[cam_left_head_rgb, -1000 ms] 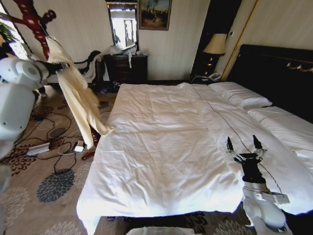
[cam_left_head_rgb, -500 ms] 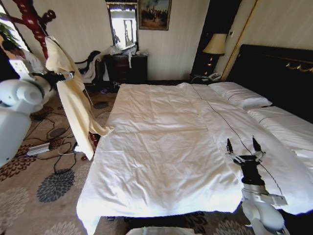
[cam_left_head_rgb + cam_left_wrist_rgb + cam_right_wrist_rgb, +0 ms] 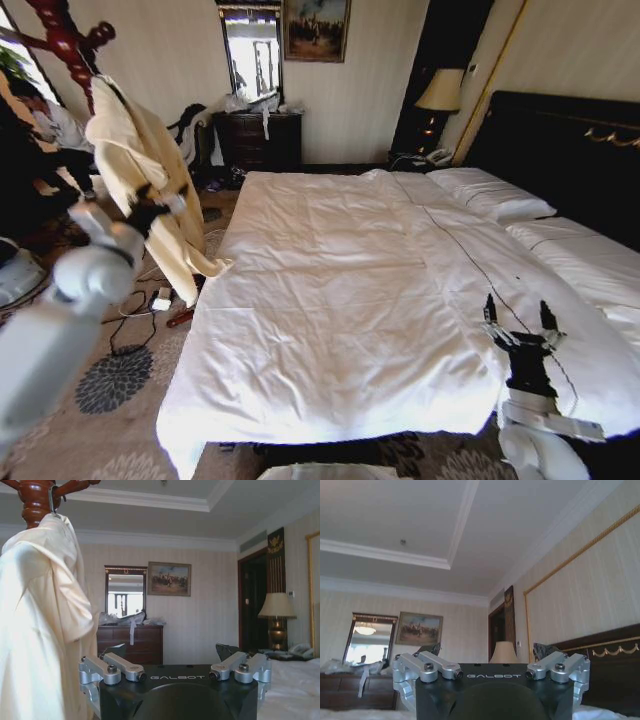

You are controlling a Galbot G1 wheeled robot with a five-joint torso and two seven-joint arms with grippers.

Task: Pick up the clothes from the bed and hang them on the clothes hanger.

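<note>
The cream clothes [image 3: 135,170] hang off the bed, draped from a dark red wooden coat stand [image 3: 65,40] at the left. In the left wrist view the clothes [image 3: 40,625] hang by the clothes hanger's silver hook [image 3: 51,502] on a stand arm; the rest of the hanger is hidden under the fabric. My left gripper [image 3: 158,205] is open just in front of the garment, holding nothing, and the left wrist view shows it [image 3: 172,652] apart from the fabric. My right gripper [image 3: 520,320] stands open above the bed's [image 3: 340,290] front right part.
Cables and a power strip [image 3: 85,303] lie on the patterned carpet between me and the stand. A dark dresser [image 3: 260,140] stands at the back wall, a lamp [image 3: 440,90] by the headboard, and pillows [image 3: 490,195] at the bed's head.
My left arm has drawn back and down from the hanging clothes toward me, leaving them on the stand. The right gripper has shifted slightly right and lower.
</note>
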